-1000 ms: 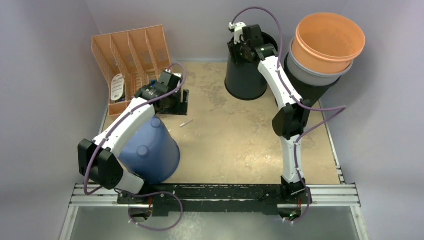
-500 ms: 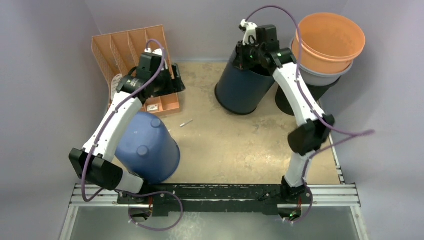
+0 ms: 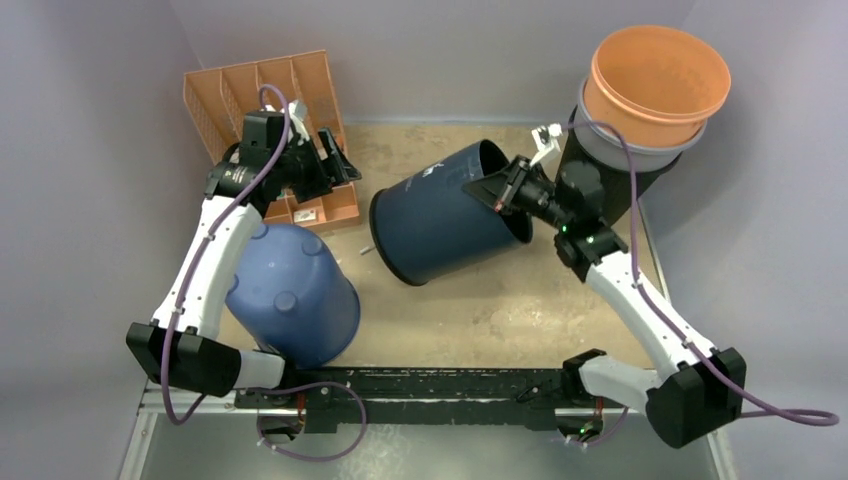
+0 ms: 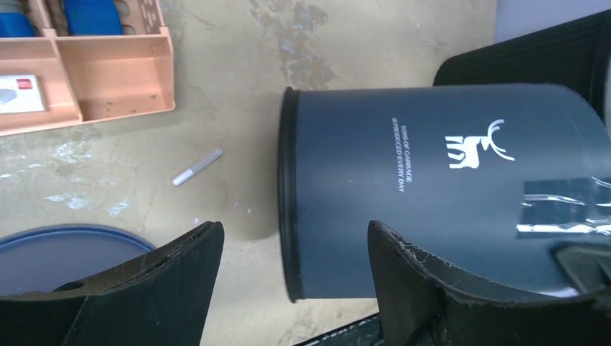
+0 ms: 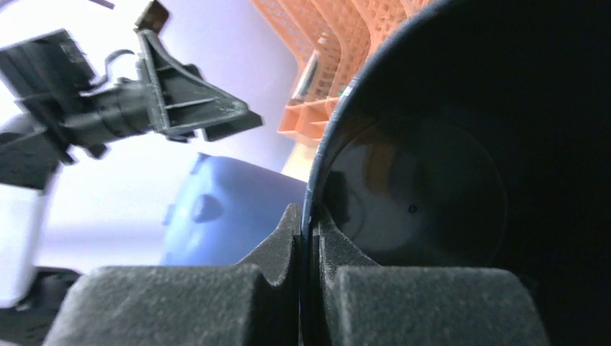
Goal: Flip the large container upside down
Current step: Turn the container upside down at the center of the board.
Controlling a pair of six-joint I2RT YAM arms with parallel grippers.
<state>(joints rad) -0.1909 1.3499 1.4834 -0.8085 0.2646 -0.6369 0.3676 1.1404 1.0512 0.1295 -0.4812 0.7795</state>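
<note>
Right gripper [image 5: 308, 216]: clamped on dark bin [image 3: 440, 215] rim.
Left gripper [image 3: 340, 160]: agape, empty, beside bin.
Advice: we swing rim downward gently.

Navy container [image 3: 440, 220] (white deer logo [image 4: 472, 144]) — blue bucket [image 3: 300, 290], orange rack [image 3: 230, 85].

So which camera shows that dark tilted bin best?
Top external: the whole dark bin shows, tilted, rim pinched by the right fingers. Left wrist sees just its side; right wrist just rim and inside.
</note>
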